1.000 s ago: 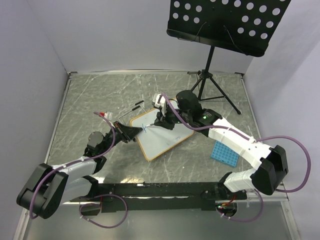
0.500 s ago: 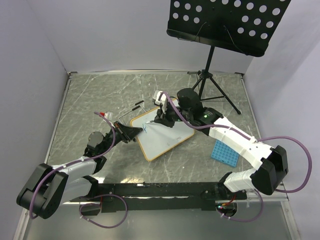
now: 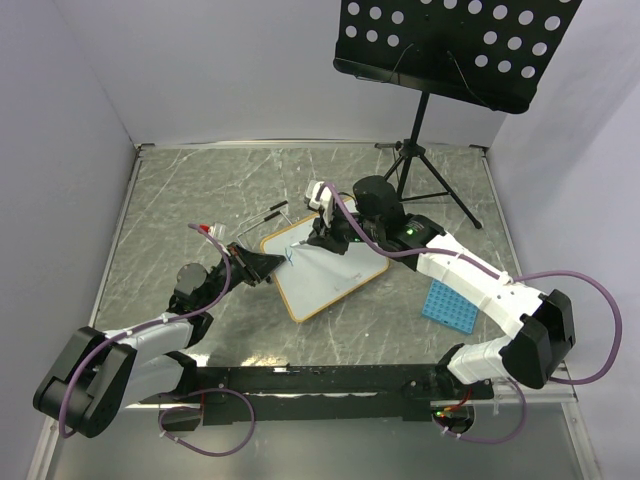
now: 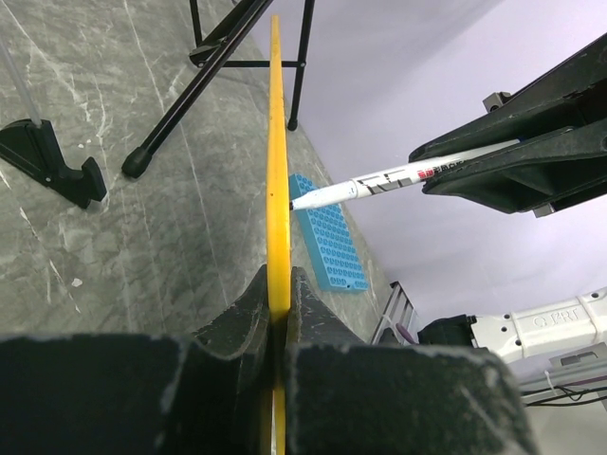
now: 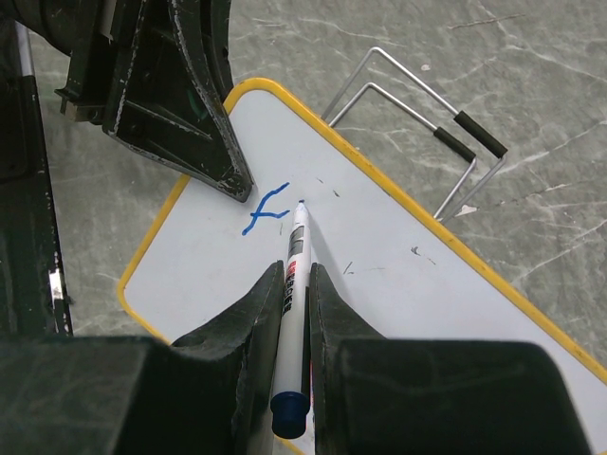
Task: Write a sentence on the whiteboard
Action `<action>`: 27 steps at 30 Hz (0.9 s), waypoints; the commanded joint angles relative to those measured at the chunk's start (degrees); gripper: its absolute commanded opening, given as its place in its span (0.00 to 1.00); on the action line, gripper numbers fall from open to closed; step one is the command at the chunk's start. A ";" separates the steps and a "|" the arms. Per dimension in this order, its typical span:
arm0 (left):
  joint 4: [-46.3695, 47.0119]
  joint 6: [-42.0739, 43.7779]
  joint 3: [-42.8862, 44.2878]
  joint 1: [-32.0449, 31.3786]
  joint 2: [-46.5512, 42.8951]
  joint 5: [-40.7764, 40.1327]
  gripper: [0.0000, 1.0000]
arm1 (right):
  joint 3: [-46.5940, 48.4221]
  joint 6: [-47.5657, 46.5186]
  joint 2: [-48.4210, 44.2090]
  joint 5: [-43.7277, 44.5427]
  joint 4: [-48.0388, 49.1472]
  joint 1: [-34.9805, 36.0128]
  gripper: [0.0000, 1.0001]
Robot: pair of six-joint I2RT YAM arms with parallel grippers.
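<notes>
- Blue ink: of the sentence point(image 5: 265, 210), one slanted, crossed stroke shows, near a corner of the whiteboard point(image 5: 398, 275).
- Whiteboard sits mid-table point(image 3: 200, 190), turned at a slant, between the two arms.
- Left gripper point(image 4: 277, 284) is clenched on the board's yellow-orange rim, jaws pinching it edge-on.
- Right gripper point(image 5: 296, 270) is clamped around a white marker point(image 5: 297, 232), blue end toward the wrist camera, tip at the board face just right of the stroke.
- Bent wire stand point(image 5: 417, 123) lies just past the board's far edge.
- Blue grid tray point(image 3: 447, 302) lies by the right arm, apart from the board.
- Black perforated music stand point(image 3: 455, 45) is at back right.
</notes>
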 commanded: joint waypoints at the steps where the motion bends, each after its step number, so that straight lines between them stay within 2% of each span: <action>1: 10.86 -2.35 1.38 -0.25 -0.79 0.56 0.01 | 1.25 -0.25 0.00 -0.47 1.48 -0.34 0.00; 27: 6.90 -1.64 2.35 1.33 -4.31 -1.29 0.01 | -4.46 -1.48 -3.34 -2.23 -0.55 -0.34 0.00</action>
